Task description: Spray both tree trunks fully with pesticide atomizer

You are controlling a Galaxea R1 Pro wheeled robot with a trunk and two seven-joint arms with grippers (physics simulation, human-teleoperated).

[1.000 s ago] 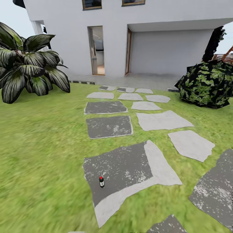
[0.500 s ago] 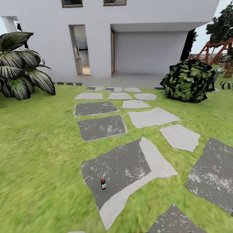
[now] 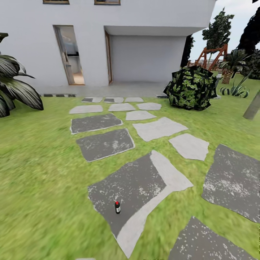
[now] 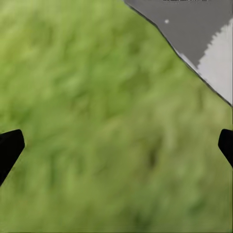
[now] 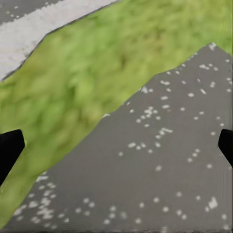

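A: Looking across the green grass lawn first. The white two-storey house closes off the far side, with an open doorway and a recessed porch.

B: Stones?

A: Grey irregular stepping stones run from the house toward the robot. The largest near one, a dark grey slab with a pale edge, sits low in the head view. Another dark slab lies to its right.

B: Plants?

A: A round dark green leafy bush stands right of the path. A broad striped-leaf plant is at the left edge. A pale grey-beige leaning tree trunk is cut off at the right edge; only its base shows.

B: The sprayer?

A: The small black pesticide atomizer bottle with a red cap stands upright on the dark part of the big near slab, close to its pale edge. Nothing is touching it.

B: Claws?

A: The left gripper is spread wide, black fingertips at the frame's sides, blurred grass between them. The right gripper is equally spread, holding nothing, over a speckled dark stone and grass.
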